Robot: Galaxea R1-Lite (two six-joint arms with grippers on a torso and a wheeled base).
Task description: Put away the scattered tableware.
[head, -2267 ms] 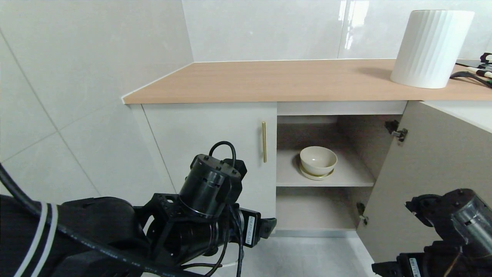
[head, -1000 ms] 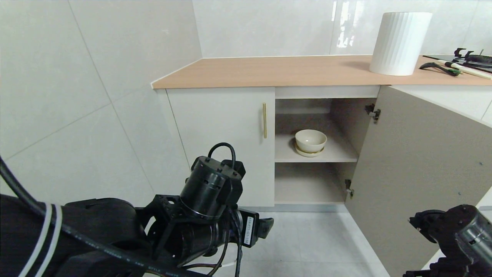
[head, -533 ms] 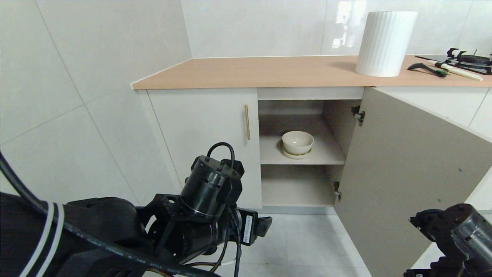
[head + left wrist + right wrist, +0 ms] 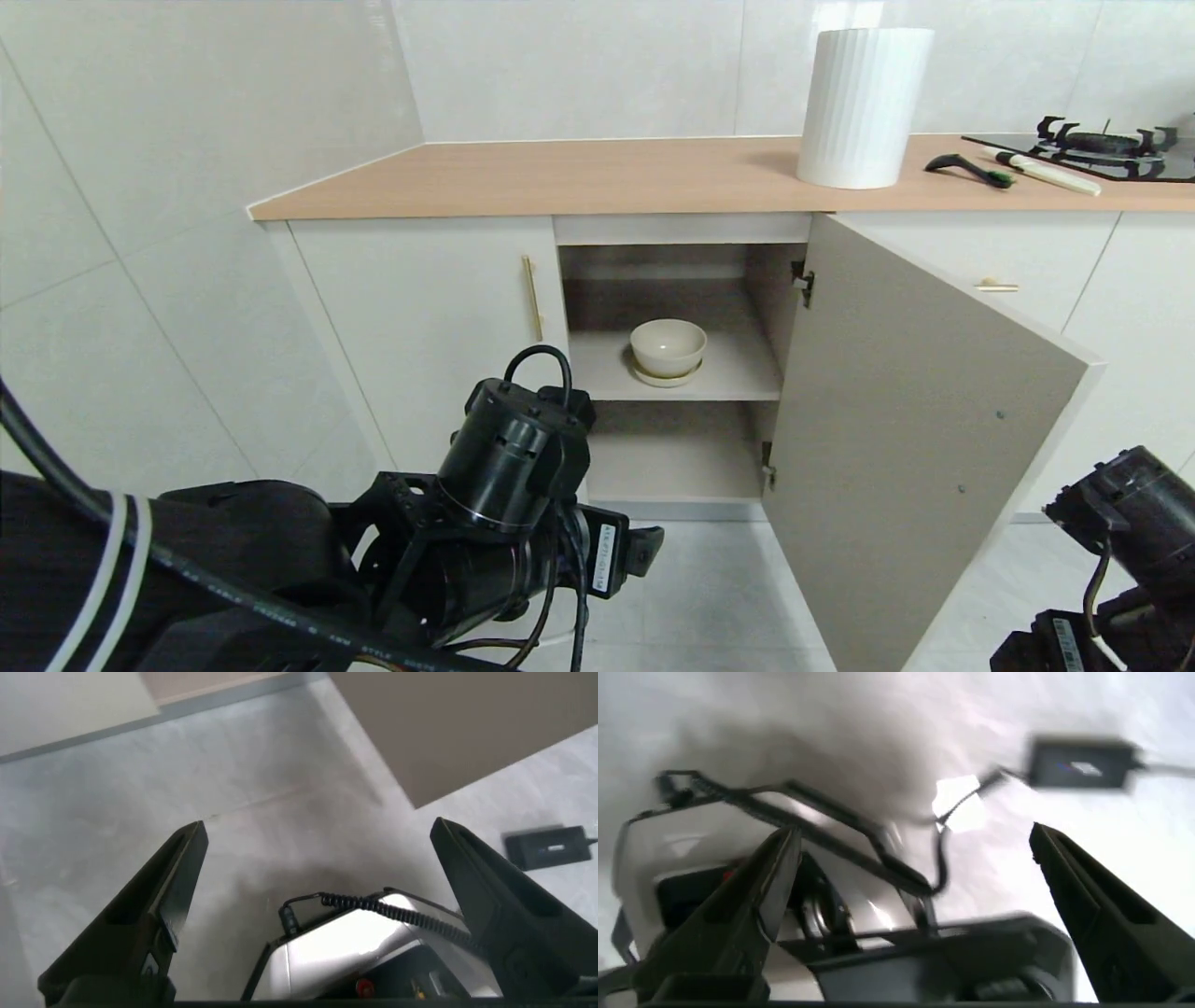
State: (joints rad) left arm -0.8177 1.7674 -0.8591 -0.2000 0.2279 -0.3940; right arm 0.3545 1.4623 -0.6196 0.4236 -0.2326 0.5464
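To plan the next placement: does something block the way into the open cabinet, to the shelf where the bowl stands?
Nothing visible does. The cabinet door is swung wide to the right of the opening, and the upper shelf has bare room on both sides of the bowl, which sits on a plate.

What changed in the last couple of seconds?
The right arm turned, and the view shifted: the camera backed off and swung right, so the cupboard looks smaller and more of the stove shows. Nothing was grasped or released. The bowl still sits on its plate on the shelf, and the door stays open.
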